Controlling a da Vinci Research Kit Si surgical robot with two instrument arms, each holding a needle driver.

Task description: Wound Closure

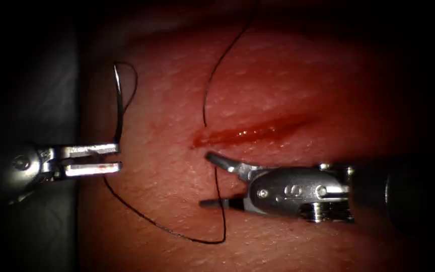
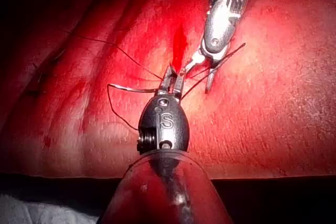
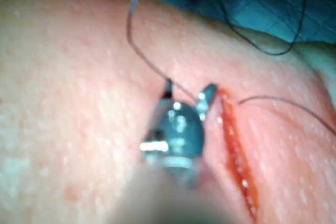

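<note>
Steel needle in left pincer, right pincer open, one cut.

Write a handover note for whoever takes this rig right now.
Left tool: shut on the needle near one end. The needle is out of the tissue, left of the cut.
Right tool: open, holding nothing; the thread runs between its jaws.
Done: thread seems to pass under the cut's left end.
Left: cut gapes, no knot seen.
</note>
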